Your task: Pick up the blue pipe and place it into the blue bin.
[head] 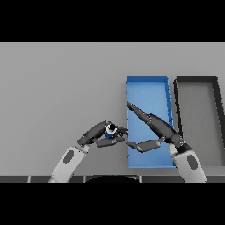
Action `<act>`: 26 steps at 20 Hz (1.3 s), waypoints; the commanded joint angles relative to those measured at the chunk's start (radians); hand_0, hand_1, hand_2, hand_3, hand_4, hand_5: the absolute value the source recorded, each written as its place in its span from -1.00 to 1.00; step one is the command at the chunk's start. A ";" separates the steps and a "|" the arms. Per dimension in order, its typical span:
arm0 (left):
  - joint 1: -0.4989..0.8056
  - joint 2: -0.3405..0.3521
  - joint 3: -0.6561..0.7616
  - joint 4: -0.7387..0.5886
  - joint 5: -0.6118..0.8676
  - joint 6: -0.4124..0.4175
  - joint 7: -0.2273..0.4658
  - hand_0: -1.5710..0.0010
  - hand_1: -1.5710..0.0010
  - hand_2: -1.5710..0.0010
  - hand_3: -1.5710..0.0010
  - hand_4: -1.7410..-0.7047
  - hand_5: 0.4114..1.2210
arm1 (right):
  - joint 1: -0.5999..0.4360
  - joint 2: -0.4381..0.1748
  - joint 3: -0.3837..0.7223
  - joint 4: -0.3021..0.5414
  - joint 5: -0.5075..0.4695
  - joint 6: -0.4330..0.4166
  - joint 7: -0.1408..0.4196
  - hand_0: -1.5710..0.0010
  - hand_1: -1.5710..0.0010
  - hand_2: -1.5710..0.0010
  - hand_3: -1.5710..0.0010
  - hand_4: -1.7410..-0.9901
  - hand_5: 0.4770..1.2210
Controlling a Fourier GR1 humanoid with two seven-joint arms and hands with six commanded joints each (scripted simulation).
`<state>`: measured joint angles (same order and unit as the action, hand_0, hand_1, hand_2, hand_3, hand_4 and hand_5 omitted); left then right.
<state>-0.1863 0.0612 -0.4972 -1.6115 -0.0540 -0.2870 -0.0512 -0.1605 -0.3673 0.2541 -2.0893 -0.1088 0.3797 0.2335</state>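
Left hand [96, 133], dark-fingered on a white and grey forearm entering from the lower edge: fingers and thumb curled round the short blue pipe [110, 132], which sits in the crook of the hand just left of the blue rectangular bin [147, 80]. Whether the pipe is clear of the grey tabletop [61, 88] or touching it cannot be told.

Short blue pipe: small stubby tube, dark open bore facing up toward the viewer. Judged rigid and light, with a smooth rounded wall likely to slip or roll if squeezed off-centre. Best hold, by judgement: opposed pads across the outer wall near mid-length, as the left hand appears to have it; a grip deep between thumb and fingers, though a tilt of the wrist could let it twist.

Right hand [151, 127], dark, on a forearm from the lower right: fingers straight and spread, thumb held apart below them, holding nothing. It hovers over the lower half of the blue bin, fingertips pointing toward the bin's left wall and the pipe, close but not visibly touching.

Blue rectangular bin: open-topped, shallow walls, long axis running away from the robot.

Dark grey rectangular bin [216, 94]: just right of the blue bin, same orientation.
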 commanded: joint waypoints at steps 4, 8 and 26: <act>-0.002 -0.019 0.021 0.003 -0.007 -0.005 0.004 -1.00 -1.00 -1.00 -1.00 -0.49 1.00 | -0.081 0.035 0.057 0.015 -0.063 0.028 0.093 1.00 1.00 1.00 1.00 0.37 -0.86; -0.007 -0.022 0.040 0.006 -0.004 -0.045 -0.004 -1.00 -1.00 -1.00 -1.00 -0.48 1.00 | -0.170 0.064 0.106 0.065 -0.069 0.060 0.152 1.00 1.00 1.00 1.00 0.44 -0.90; 0.004 -0.076 0.093 0.017 -0.009 -0.132 0.006 -1.00 -1.00 -0.99 -0.68 -0.94 1.00 | -0.329 0.245 0.175 0.260 -0.064 0.110 0.128 -0.75 -0.75 -0.76 -0.65 -0.29 0.24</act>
<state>-0.1828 -0.0144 -0.4046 -1.5948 -0.0648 -0.4217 -0.0464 -0.4896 -0.1215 0.4292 -1.8292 -0.1713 0.4914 0.3608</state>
